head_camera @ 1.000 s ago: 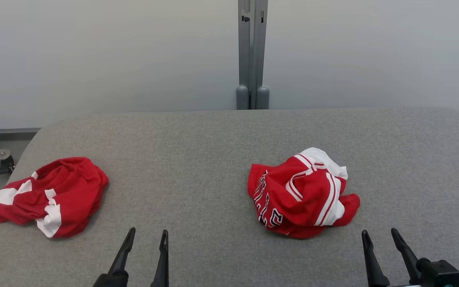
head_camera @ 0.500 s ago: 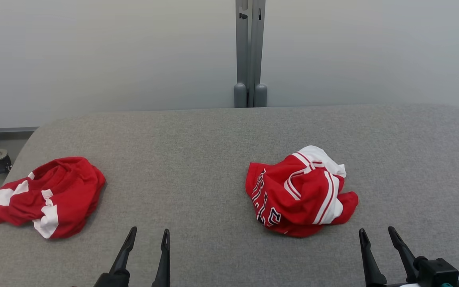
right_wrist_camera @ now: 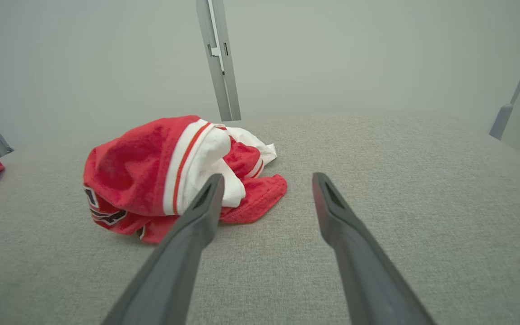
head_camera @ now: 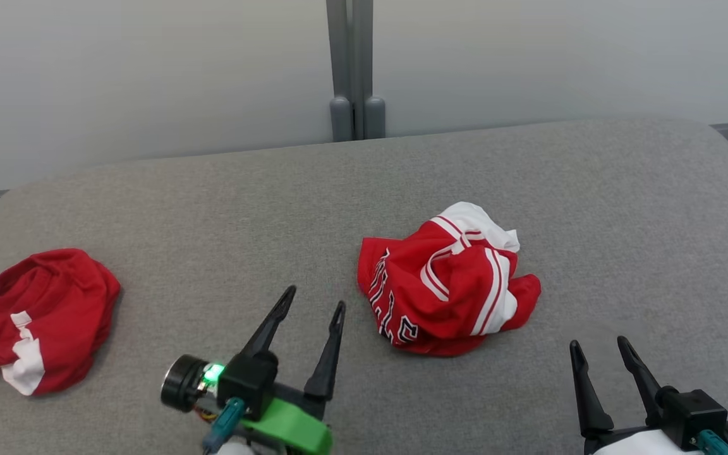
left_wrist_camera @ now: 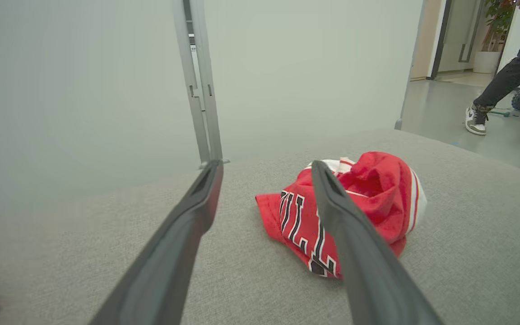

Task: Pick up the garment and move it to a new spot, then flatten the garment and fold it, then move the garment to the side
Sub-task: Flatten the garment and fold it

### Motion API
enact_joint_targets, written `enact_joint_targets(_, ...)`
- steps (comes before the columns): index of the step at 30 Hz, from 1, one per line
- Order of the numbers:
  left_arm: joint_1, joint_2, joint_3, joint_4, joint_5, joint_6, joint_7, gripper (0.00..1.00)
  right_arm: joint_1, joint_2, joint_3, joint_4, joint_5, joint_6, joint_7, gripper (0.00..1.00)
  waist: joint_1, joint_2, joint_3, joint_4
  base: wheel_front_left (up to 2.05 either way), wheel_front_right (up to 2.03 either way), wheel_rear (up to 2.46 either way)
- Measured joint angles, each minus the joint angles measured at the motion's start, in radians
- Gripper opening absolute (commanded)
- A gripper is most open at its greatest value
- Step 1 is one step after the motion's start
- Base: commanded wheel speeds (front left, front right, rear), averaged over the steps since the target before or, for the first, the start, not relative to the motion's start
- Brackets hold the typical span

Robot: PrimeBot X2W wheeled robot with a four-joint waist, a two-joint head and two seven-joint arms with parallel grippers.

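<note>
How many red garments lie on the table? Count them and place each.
2. The lettered garment lies crumpled near the table centre, right of the left tool; the plain garment sits near its left edge, cut off by the head view's border.

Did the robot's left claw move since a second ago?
Yes. The left gripper has reached forward and rightward: the gap between it and the lettered red jersey is much smaller, though the whole view shifted too.
</note>
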Motion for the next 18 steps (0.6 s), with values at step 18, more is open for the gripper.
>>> enact_joint_targets(18, -0.619, -0.002, -0.459, 0.237, -0.37, 0.059, 0.394, 1.0, -0.109, 0.0, 0.039, -0.007, 0.014, 0.0, 0.0, 1.0, 0.0, 0.0, 0.18, -0.141, 0.0, 0.0, 0.0)
